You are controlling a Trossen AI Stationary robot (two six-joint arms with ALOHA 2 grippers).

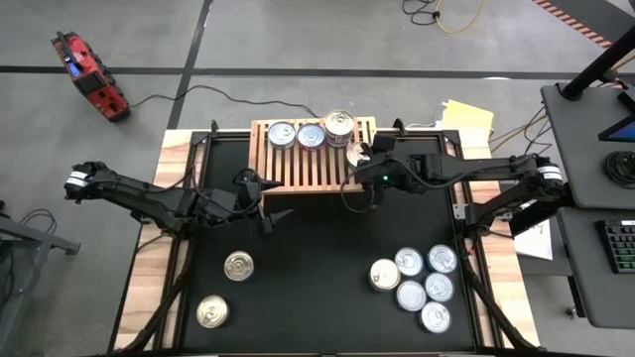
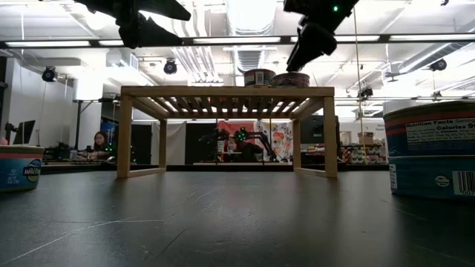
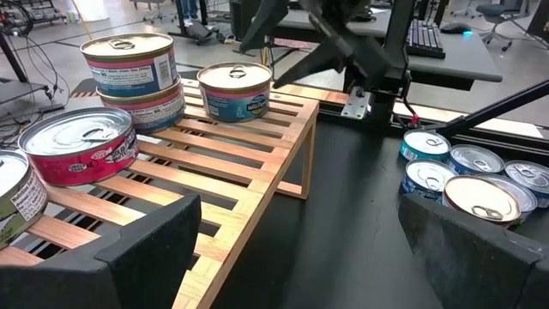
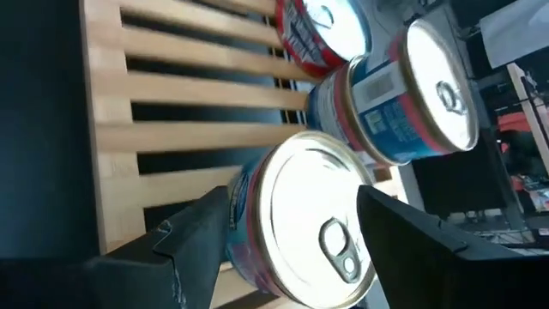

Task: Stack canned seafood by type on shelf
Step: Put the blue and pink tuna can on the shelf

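Note:
The wooden shelf (image 1: 308, 174) stands at the table's far middle. On its slats sit two single tins (image 1: 282, 134) (image 1: 311, 135), a stack of two tins (image 1: 339, 123) and a blue-labelled tin (image 1: 357, 152) at the right end. My right gripper (image 4: 296, 236) is open at that tin, one finger on either side of its top. My left gripper (image 3: 300, 249) hangs open above the table, just off the shelf's near left corner, with nothing between its fingers. My right gripper has a finger (image 4: 202, 232) beside the blue-labelled tin's side wall (image 4: 244, 215) and the other past its lid's far edge, slanting down from the table's right. The tin stands upright on the slats. I cannot tell whether the fingers touch it.
Several loose tins (image 1: 417, 278) cluster on the black mat at the near right. Two more (image 1: 238, 265) (image 1: 211, 311) lie at the near left. The middle of the mat in front of the shelf is bare. A desk with a keyboard stands beyond the table's right edge.

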